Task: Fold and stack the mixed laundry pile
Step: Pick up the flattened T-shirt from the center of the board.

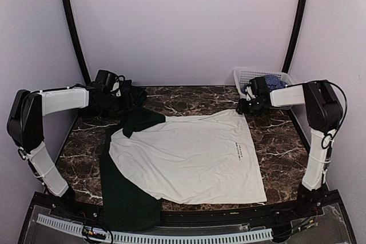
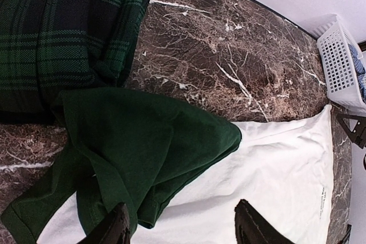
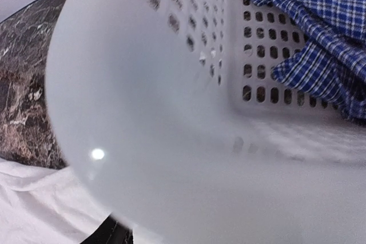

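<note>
The white shirt (image 1: 189, 158) lies spread flat across the middle of the bench (image 1: 274, 135). One green sleeve (image 2: 143, 141) is flopped inward over its upper-left shoulder, and the other sleeve (image 1: 128, 198) runs down to the bottom edge of the overhead frame. The plaid garment (image 2: 51, 27) sits bunched in the upper left, and the checked shirt (image 3: 309, 21) is in the basket (image 1: 246, 75) at the upper right. The left pincer (image 2: 182, 212) hangs wide and empty over the spot where the flopped sleeve meets the white cloth. The right pincer (image 1: 247, 106) sits at the shirt's upper-right corner, hard by the basket; its own camera is filled with blurred white plastic, but it is about half open. The likeliest trouble is there: so near the wall, a closing pincer could catch the lattice instead of the hem, and a pull would then drag or tip the basket. On the left, a grab could take sleeve and body together and bunch the fold
</note>
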`<state>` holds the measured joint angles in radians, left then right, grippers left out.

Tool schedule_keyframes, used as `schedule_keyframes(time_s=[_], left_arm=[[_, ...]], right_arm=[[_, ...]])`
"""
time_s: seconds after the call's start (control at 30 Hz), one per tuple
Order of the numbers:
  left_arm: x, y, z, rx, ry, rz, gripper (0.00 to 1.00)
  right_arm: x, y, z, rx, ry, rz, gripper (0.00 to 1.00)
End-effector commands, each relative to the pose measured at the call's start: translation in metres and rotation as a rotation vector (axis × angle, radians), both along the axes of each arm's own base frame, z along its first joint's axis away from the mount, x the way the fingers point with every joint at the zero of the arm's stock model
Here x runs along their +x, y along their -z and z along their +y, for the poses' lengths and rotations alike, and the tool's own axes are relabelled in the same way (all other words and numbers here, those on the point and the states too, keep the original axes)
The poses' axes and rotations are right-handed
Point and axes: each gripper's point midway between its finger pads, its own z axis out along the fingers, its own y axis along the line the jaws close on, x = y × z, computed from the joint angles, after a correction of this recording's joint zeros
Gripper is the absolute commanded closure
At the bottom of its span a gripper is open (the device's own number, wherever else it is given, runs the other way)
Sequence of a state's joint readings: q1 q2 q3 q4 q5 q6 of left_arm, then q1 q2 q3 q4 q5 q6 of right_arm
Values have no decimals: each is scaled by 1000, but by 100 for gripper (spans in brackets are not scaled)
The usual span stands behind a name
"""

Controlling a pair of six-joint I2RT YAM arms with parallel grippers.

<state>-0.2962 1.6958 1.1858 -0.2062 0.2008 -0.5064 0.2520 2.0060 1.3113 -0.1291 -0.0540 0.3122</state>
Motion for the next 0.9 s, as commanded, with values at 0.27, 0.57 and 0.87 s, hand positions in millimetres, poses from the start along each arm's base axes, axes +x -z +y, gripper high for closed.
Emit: schedule_keyframes(time_s=[0.27, 0.57, 0.87], left_arm=[[-6, -15, 1, 4, 30, -46, 38], [-5, -17, 0, 4, 37, -58, 38], [-6, -13, 0, 9, 44, -49, 38]], right_arm=[[-3, -45, 48, -335, -320, -152, 54], [-3, -28, 59, -530, -639, -130, 53], [16, -1, 66, -578, -710, -99, 51]])
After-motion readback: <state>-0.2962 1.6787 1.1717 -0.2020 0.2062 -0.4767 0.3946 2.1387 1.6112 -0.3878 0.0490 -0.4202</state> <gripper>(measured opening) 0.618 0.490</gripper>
